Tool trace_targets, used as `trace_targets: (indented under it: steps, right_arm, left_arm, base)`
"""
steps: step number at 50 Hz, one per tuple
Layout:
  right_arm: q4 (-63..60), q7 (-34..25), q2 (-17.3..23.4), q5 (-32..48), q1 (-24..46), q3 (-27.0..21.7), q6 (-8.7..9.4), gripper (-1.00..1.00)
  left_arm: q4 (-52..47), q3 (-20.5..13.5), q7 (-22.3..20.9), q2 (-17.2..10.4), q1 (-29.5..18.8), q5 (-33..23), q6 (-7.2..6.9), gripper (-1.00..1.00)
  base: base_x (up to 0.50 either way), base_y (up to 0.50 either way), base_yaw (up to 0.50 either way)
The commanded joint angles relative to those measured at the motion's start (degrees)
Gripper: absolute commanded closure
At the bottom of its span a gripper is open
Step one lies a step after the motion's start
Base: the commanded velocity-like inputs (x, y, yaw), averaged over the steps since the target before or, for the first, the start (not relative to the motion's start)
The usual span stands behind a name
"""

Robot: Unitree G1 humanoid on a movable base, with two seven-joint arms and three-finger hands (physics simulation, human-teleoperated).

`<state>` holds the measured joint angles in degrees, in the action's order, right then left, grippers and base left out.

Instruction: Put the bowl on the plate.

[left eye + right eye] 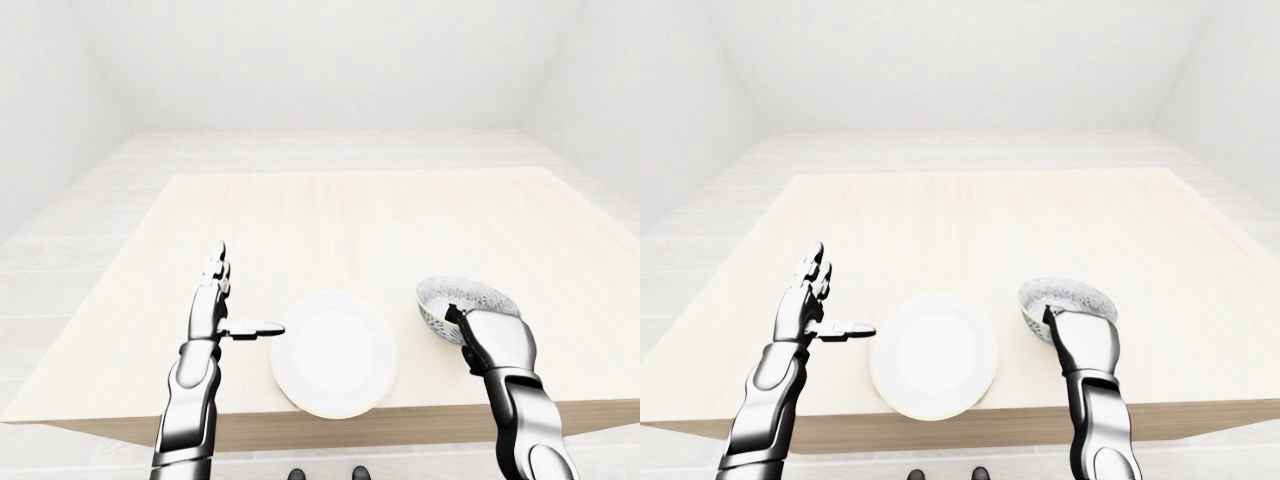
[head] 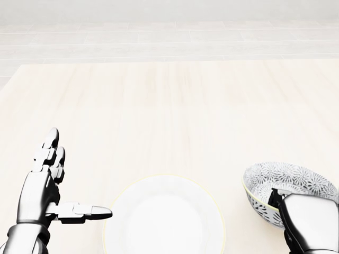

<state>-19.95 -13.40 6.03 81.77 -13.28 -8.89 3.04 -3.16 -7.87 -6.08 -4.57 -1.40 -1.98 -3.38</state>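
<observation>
Head view: the bowl (image 2: 286, 182) is seen pinched at its lower-right rim by the right robot hand (image 2: 310, 222), with the thumb set inside the rim. The plate (image 2: 164, 217) is noted on the surface (image 2: 169, 116) between both robot hands, apart from the bowl. The left robot hand (image 2: 42, 190) is held spread, fingers raised, thumb pointed at the plate, tip just beside its rim.

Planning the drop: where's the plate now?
In the head view the white plate lies bottom centre on the table, between the left hand and the patterned bowl.
</observation>
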Motion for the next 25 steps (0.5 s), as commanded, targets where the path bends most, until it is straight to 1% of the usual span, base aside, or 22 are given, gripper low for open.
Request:
trace_targets:
  steps: [1, 3, 6, 12, 14, 15, 17, 19, 25]
  right_arm:
    - [-2.38, 2.41, 0.58, 2.47, -0.44, 0.57, -2.17, 0.23]
    - [-2.71, 2.78, 0.21, 2.80, -0.69, 0.59, -2.50, 0.22]
    - [-3.28, 4.01, 0.13, 3.43, -0.96, 0.73, -3.47, 0.23]
    - [-4.50, 4.94, -0.27, 4.71, -1.13, 0.78, -4.47, 0.24]
    - [-4.76, 5.02, -0.42, 4.91, -1.15, 0.76, -4.53, 0.24]
    - [-5.19, 5.66, -0.24, 5.29, -1.22, 0.91, -4.99, 0.24]
    - [-5.91, 5.16, -0.64, 5.13, -1.44, 0.68, -4.97, 0.25]
    - [-6.59, 5.30, -0.81, 5.49, -1.49, 0.83, -5.29, 0.24]
    - [-9.82, 4.95, -2.08, 6.68, -3.02, 2.40, -6.17, 0.25]
  left_arm:
    - [0.14, 0.10, 0.10, -0.12, -1.14, -0.02, -0.71, -1.00]
    - [0.28, 0.29, 0.11, -0.13, -1.31, -0.16, -0.72, -1.00]
    - [0.54, 0.35, 0.17, -0.17, -1.63, -0.19, -0.71, -1.00]
    - [0.81, 0.53, 0.27, -0.20, -2.09, -0.23, -0.81, -1.00]
    - [0.79, 0.55, 0.26, -0.23, -2.11, -0.25, -0.84, -1.00]
    - [0.78, 0.53, 0.30, -0.23, -2.13, -0.25, -0.83, -1.00]
    - [0.84, 0.55, 0.27, -0.24, -2.06, -0.24, -0.78, -1.00]
    - [0.99, 0.56, 0.28, -0.27, -2.01, -0.32, -0.65, -1.00]
    - [0.60, 0.45, 0.29, -0.31, -1.85, -0.27, -0.80, -1.00]
  base:
    - [0.00, 0.00, 0.00]
    - [0.00, 0.00, 0.00]
    - [0.00, 0.00, 0.00]
    - [0.00, 0.00, 0.00]
    - [0.00, 0.00, 0.00]
    - [0.00, 0.00, 0.00]
    - [0.00, 0.00, 0.00]
    - [0.00, 0.00, 0.00]
    - [0.00, 0.00, 0.00]
